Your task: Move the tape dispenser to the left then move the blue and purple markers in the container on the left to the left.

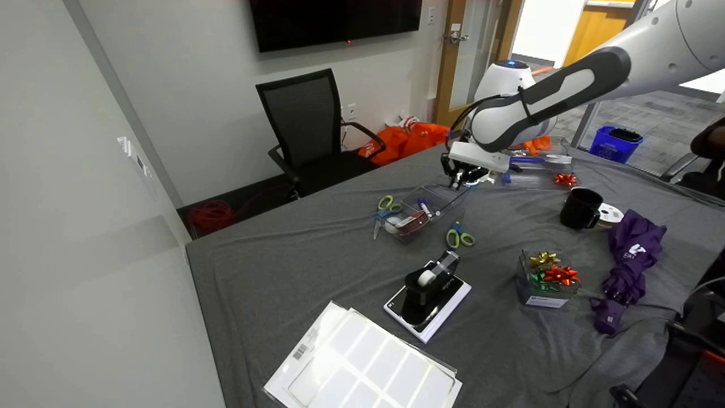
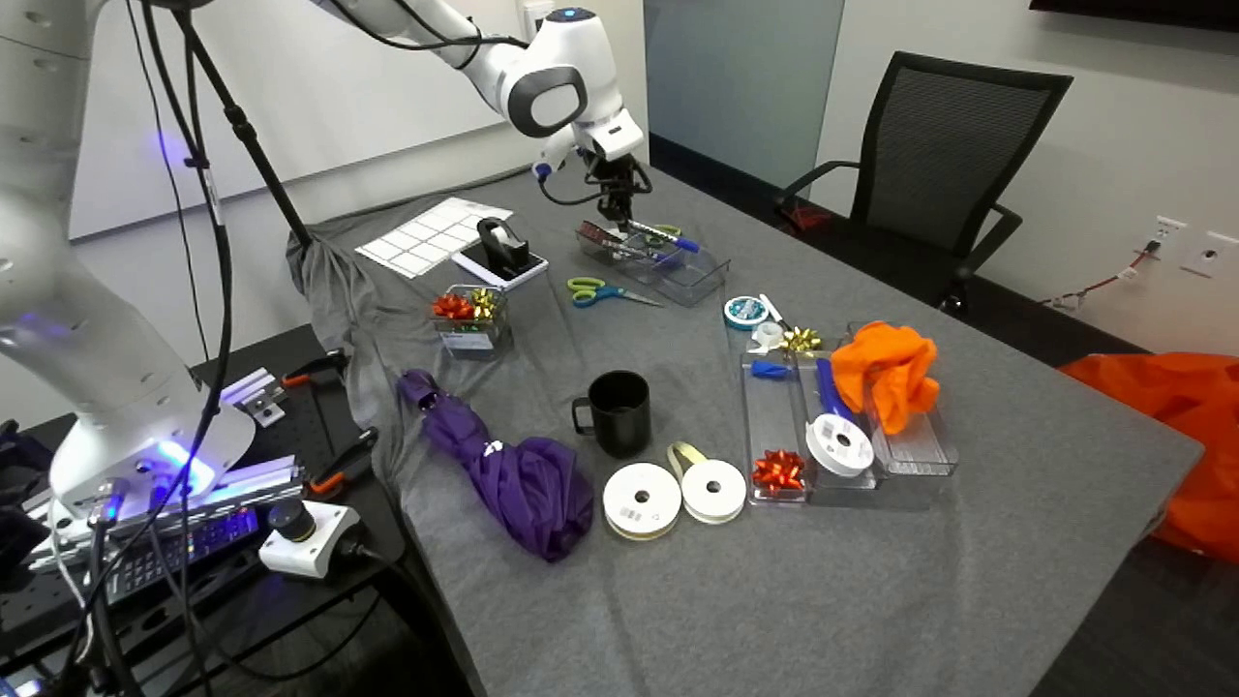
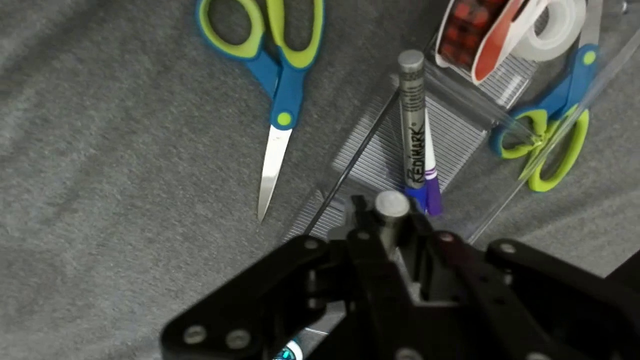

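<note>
- Marker (image 3: pixel 392 204), grey-bodied, pinched between the fingers (image 3: pixel 367 250); in an exterior view it slants out from them, ending in a blue cap (image 2: pixel 687 246).
- Clear container (image 3: pixel 457 135) under the fingers; inside, near them, lie a lettered blue-capped marker (image 3: pixel 412 120) and, just beside it, a white purple-capped marker (image 3: pixel 433 192).
- Tape dispenser (image 1: pixel 419 293), black, well apart from the fingers, on a flat black-and-white slab (image 1: pixel 422 320).
- Plaid ribbon spool (image 3: pixel 472 35) and tape roll (image 3: pixel 570 30), in the container past the loose markers from the fingers.
- Blue-and-green scissors (image 3: pixel 288 102) beside the container, near the fingers; matching scissors (image 3: pixel 580 75) along its opposite side.
- White sheets (image 1: pixel 368 362), farther from the fingers than the dispenser.
- Black mug (image 2: pixel 621 416), purple umbrella (image 2: pixel 518 474) and bow box (image 1: pixel 546 301) on the counter (image 2: pixel 774 600), well apart from the fingers.
</note>
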Robot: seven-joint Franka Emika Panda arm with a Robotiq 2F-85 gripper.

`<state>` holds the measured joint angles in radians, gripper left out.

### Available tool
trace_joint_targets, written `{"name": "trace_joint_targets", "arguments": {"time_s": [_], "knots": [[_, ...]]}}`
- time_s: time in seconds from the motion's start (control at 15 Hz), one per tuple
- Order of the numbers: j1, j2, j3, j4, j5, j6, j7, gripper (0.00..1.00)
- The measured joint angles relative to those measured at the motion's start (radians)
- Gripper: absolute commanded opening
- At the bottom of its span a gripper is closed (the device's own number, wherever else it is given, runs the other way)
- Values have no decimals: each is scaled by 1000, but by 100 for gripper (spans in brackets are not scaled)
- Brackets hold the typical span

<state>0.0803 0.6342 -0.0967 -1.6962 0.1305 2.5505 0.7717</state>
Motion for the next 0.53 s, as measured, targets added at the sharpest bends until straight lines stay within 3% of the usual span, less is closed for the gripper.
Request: {"name": "trace_joint_targets", "arguments": {"time_s": [0.53], "knots": [[-54, -3, 43, -42, 1, -2, -471, 4]]}}
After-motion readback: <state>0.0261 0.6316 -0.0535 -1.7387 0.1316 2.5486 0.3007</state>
